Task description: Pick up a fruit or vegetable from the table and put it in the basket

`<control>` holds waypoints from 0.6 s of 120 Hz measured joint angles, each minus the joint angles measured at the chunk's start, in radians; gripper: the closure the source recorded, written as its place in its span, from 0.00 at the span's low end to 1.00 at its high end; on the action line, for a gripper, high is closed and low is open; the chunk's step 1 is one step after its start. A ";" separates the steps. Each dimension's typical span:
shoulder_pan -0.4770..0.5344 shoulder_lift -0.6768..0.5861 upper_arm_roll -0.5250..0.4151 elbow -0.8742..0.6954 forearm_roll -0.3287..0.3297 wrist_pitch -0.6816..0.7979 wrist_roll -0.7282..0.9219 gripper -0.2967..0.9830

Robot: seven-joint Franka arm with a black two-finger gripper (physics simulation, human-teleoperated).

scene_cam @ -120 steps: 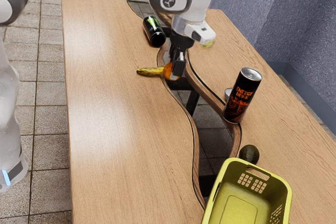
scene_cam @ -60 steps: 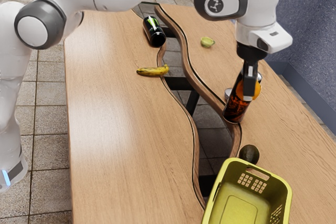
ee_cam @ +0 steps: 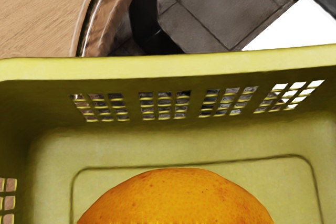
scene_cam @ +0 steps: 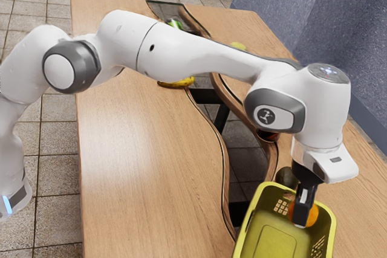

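One orange (ee_cam: 176,198), clamped in the hand (scene_cam: 302,217); position now over the yellow-green basket (ee_cam: 157,67), shifted from near the dark drink can (scene_cam: 266,135) in the previous frame

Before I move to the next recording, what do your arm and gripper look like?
My arm is glossy white with rounded segments and dark grey trim at the joints. A white disc near the wrist carries a dark emblem, and a blue light strip glows low down. My gripper is black.
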 joint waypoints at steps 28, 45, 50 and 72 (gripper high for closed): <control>-0.002 0.064 0.000 0.001 -0.005 0.001 -0.009 0.55; -0.001 0.084 0.001 0.011 -0.009 0.003 -0.011 0.42; -0.002 0.086 0.001 0.012 -0.011 0.003 -0.011 0.37; 0.000 0.082 0.002 0.011 -0.028 0.004 -0.012 0.27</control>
